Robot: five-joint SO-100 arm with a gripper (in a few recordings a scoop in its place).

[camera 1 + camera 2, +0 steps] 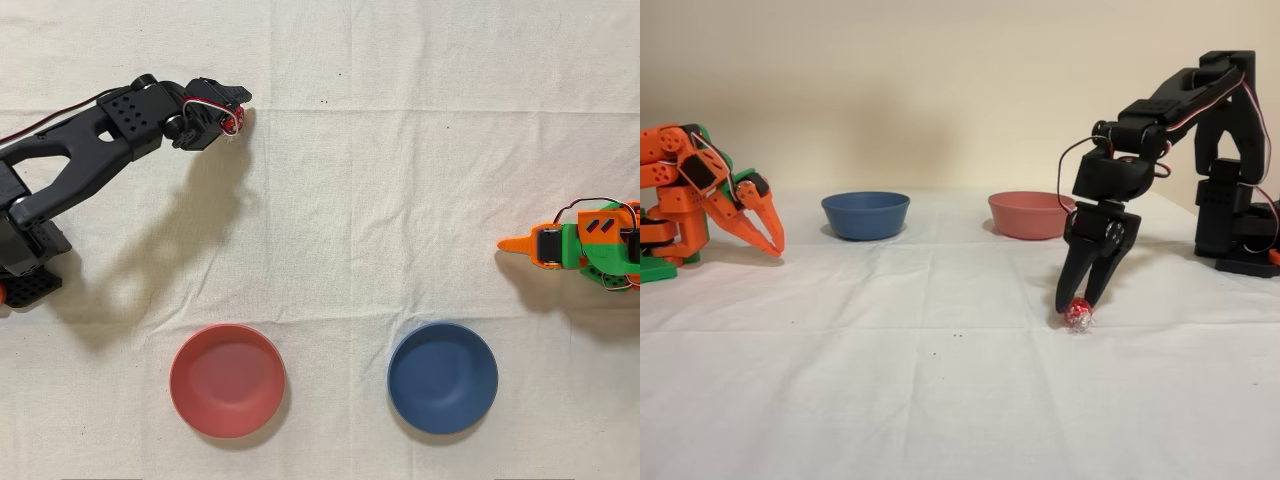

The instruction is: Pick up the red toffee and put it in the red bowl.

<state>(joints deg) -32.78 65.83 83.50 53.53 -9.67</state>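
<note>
In the fixed view the red toffee (pixel 1078 313) is a small shiny red ball resting on the white cloth. My black gripper (pixel 1077 304) points straight down over it, one finger on each side, the narrow gap between the jaws taken up by the candy. Seen from overhead, my gripper (pixel 236 117) is at the upper left and covers the toffee. The red bowl (pixel 227 380) sits near the lower edge of the overhead view, well away from the gripper. It shows again as the red bowl (pixel 1032 214) behind the gripper in the fixed view.
A dark blue bowl (pixel 442 377) stands to the right of the red one in the overhead view, and the same blue bowl (pixel 865 214) is to its left in the fixed view. The idle orange arm (pixel 580 245) rests at the right edge overhead.
</note>
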